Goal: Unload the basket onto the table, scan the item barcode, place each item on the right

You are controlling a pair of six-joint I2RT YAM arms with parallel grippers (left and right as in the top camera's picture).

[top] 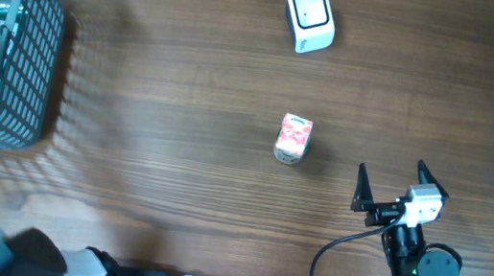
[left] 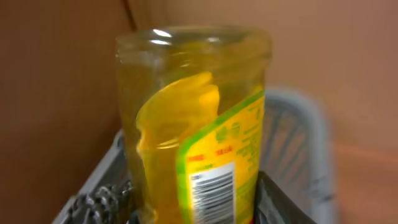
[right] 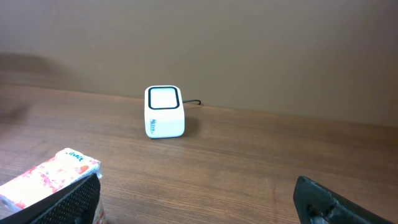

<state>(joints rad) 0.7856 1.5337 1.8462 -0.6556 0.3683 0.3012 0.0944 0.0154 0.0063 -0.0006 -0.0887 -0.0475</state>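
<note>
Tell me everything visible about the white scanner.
The scanner is a small white box with rounded corners, plastic by its look, a dark-rimmed pale window on top, small print on one side. A thin dark cable leaves its back. It stands upright on the wooden table, touching nothing else.

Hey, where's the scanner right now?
In the overhead view, the scanner sits near the table's far edge, right of centre, straight beyond the tissue pack.
</note>
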